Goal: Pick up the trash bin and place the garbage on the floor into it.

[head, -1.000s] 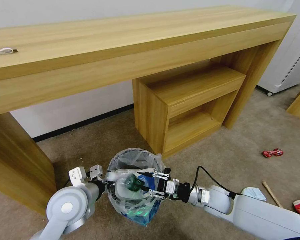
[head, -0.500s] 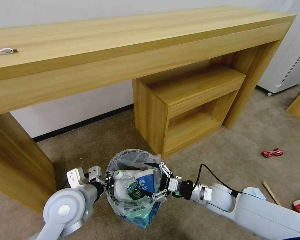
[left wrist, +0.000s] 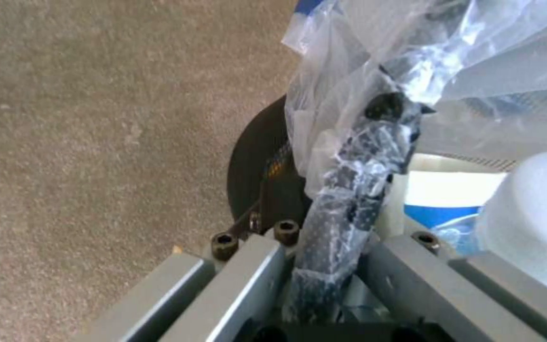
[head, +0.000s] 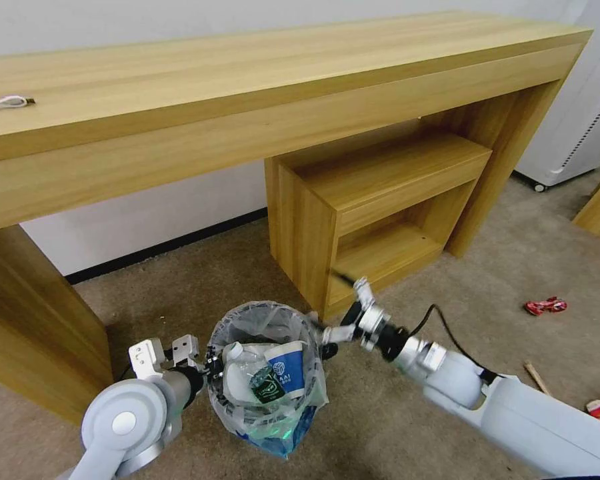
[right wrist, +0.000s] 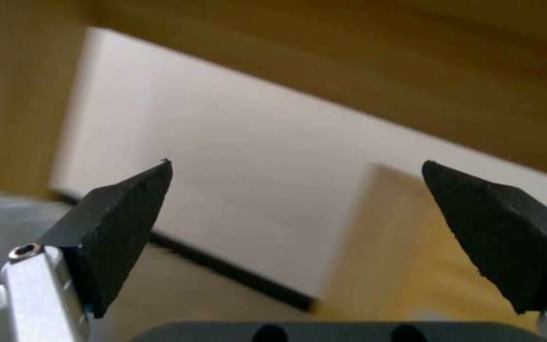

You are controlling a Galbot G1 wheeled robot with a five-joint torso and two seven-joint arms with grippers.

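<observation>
Left hand [head: 210, 366] pinches the rim of the bin [head: 265, 373], which hangs just beside it. Right hand [head: 340, 307], fingers spread and empty, is above the bin's far rim, near the shelf [head: 380, 220].

I see the bin [head: 267, 373] held up off the beige carpet [head: 487, 280], a paper cup [head: 287, 367] and bottle [head: 247, 380] inside; a red wrapper [head: 545, 306] lies well apart.

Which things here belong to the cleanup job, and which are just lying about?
Job:
bin, clamped at the rim by left gripper
bottle and cup inside it
wrapper, stick on carpet
right gripper, open

Bystanders:
desk
shelf
cable
</observation>
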